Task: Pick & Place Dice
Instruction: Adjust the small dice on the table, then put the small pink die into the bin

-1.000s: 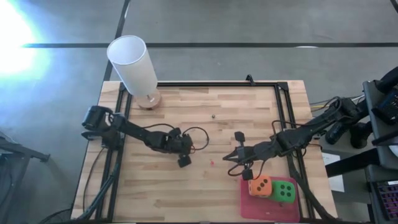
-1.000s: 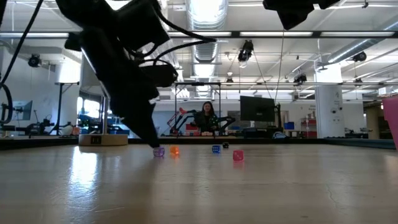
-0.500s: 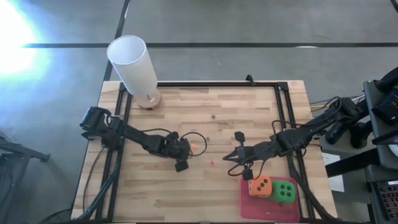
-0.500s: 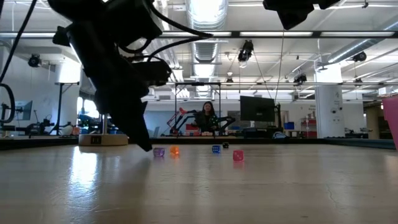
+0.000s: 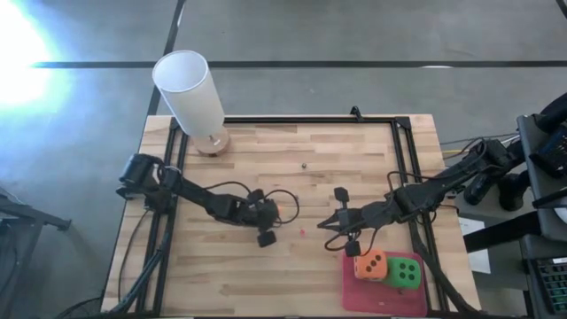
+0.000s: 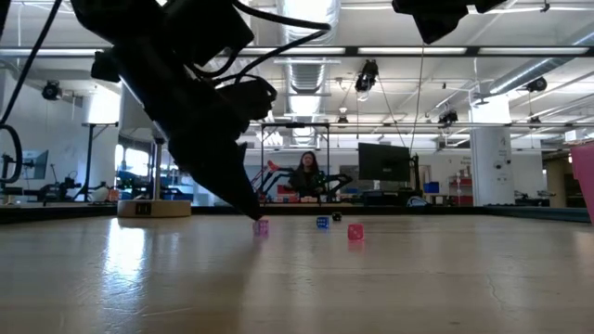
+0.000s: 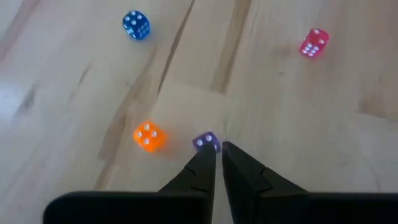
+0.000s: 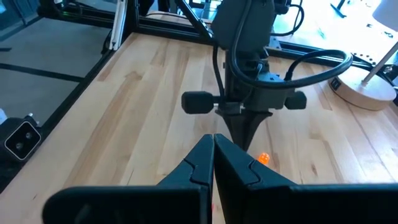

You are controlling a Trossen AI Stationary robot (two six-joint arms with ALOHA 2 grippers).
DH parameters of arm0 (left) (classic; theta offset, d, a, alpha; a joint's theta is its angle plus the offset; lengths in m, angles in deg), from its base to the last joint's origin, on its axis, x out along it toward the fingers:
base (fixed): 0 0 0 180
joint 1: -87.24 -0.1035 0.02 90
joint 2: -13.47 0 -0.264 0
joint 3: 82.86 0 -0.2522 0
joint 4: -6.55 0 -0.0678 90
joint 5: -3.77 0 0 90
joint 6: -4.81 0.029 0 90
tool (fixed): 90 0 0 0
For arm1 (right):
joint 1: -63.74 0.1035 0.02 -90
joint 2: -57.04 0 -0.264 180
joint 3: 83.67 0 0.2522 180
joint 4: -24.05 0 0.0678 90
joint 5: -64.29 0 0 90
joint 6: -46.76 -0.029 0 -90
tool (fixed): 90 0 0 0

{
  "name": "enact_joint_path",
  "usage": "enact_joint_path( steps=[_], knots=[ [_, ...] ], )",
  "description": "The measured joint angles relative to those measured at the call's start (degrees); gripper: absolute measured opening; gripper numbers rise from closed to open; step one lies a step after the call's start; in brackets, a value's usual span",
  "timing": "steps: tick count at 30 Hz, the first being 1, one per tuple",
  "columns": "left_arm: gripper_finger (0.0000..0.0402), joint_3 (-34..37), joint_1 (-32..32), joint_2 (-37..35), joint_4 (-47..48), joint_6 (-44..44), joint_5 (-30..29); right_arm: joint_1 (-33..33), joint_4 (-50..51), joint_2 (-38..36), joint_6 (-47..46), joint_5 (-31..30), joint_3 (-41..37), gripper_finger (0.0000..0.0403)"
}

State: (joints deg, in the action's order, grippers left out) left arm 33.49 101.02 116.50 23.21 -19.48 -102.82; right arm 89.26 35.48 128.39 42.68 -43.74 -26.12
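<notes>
Two big dice, one orange [image 5: 370, 265] and one green [image 5: 406, 273], rest in a pink bin [image 5: 383, 299] at the near right. Several tiny dice lie on the bare wood: purple [image 7: 206, 142], orange [image 7: 149, 136], blue [image 7: 135, 25] and pink [image 7: 313, 42]. My left gripper [image 7: 216, 153] is shut, slants down at mid-table [image 5: 275, 213], and has its tips at the purple die [image 6: 261, 226]. My right gripper [image 5: 324, 226] hangs shut and empty above the table, just far of the bin. My left gripper has the tip of one shut finger [image 7: 204, 160] against the purple die's near side [image 7: 208, 147]; nothing sits between the fingers. The fingers slant down from the table's left. The die rests flat on the wood.
A tall white cylinder lamp [image 5: 190, 89] on a round wooden base [image 5: 211, 142] stands at the far left corner. A black frame [image 5: 310, 120] runs along the table's edges. Bare wood lies between the two arms and along the near left.
My left gripper has swung toward the table's right with its tips kept low. The purple die has slid along the table toward the right ahead of the fingertips, and in the low view it now covers the orange tiny die.
</notes>
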Motion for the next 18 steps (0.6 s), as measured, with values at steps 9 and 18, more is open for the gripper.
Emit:
enact_joint_path(
  steps=[9,18],
  knots=[
    [0.0036,-0.91,-1.25,4.88,-7.41,2.47,-0.5,0.0,-0.11,0.0,0.0,0.01,0.0,0.0008],
    [0.0035,-8.36,-2.65,11.43,-7.43,8.42,-0.74,-0.02,-0.93,0.0,0.04,0.01,0.0,0.0008]
  ],
)
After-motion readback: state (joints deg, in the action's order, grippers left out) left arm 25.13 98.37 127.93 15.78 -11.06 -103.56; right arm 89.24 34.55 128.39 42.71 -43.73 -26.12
